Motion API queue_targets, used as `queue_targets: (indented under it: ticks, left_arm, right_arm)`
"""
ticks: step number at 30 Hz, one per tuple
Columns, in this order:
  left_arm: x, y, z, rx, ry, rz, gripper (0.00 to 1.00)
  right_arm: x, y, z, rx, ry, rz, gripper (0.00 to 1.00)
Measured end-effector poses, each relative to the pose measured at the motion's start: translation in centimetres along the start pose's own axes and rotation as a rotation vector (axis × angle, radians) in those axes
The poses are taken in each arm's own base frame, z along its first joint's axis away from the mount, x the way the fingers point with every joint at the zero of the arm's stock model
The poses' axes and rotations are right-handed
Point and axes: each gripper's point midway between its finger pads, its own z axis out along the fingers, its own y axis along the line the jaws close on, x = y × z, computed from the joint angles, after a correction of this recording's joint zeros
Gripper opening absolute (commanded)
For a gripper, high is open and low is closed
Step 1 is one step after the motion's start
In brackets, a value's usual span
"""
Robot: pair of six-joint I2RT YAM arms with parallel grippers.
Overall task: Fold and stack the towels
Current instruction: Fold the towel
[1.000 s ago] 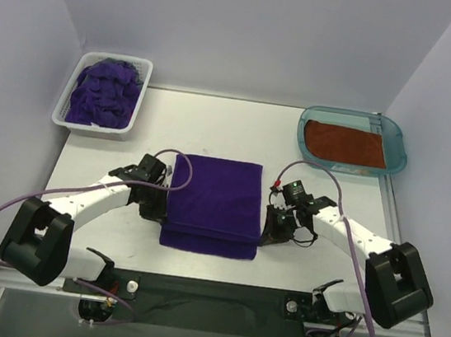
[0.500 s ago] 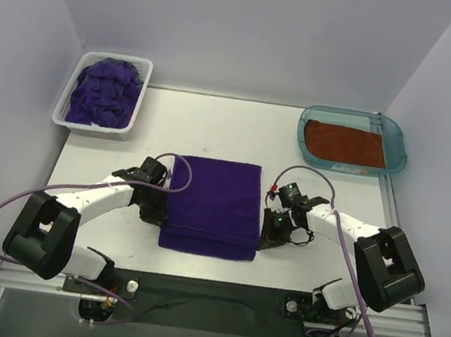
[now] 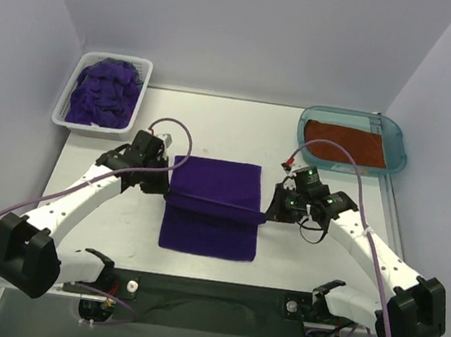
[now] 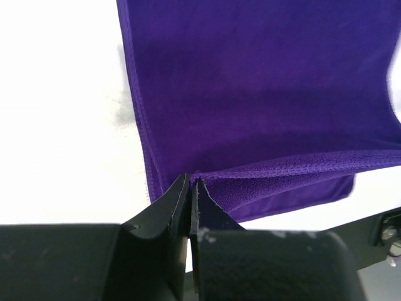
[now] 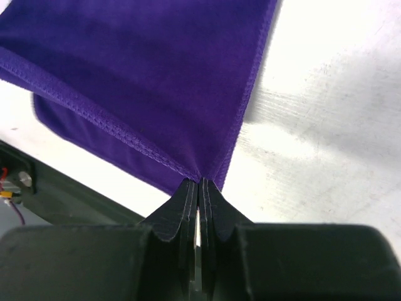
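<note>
Both my arms have swung away from the near edge since a second ago, carrying the towel's front hem up and back with them, so it now hangs as a taut line across the middle of the cloth instead of lying at the front.

Closest to me, my left gripper (image 4: 191, 182) is pinched tight on the left corner of the purple towel (image 3: 209, 233), black wedge-shaped jaws pressed together with only a sliver of stitched hem between them. My right gripper (image 5: 198, 183) matches it on the right corner, jaws fully closed on the thin doubled edge, where two seams meet in a point. The fabric is soft, short-piled terry with a neat overlocked border, and it drapes in a shallow sag between my two grips.

Below the lifted hem, the rest of the towel lies flat as a tidy rectangle on the smooth white table (image 3: 222, 131), its near edge square to me.

Farther out on the left, a white slotted plastic basket (image 3: 63, 110) holds a crumpled heap of purple towels (image 3: 102, 94), lumpy and unfolded. Far right, a translucent teal tray (image 3: 398, 150) with rounded corners carries a rust-orange towel (image 3: 343, 144), folded flat.
</note>
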Motion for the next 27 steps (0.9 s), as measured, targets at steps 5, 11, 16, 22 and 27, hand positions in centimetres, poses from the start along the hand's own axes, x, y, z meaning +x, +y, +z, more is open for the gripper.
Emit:
queue_targets:
  ticks: [5,11,16,22,27]
  left_arm:
    - [-1.1,-0.7,-3.0,0.034,-0.078,0.012,0.01]
    - [2.6,0.8,-1.8,0.020,0.006,-0.003,0.02]
    - [7.5,2.5,0.3,0.000,0.148,-0.040,0.03]
    - [9.3,2.7,2.2,0.003,0.220,-0.054,0.06]
    - [10.5,3.0,3.1,-0.008,0.253,-0.063,0.06]
  right_arm:
    - [-0.4,1.0,-2.4,-0.034,-0.064,0.000,0.00]
    - [2.2,1.2,-1.7,-0.043,-0.002,0.018,0.00]
    - [6.0,0.1,0.4,0.001,0.130,0.031,0.00]
    - [7.7,-1.4,2.3,0.060,0.206,0.052,0.00]
    - [9.0,-2.2,3.4,0.088,0.265,0.057,0.00]
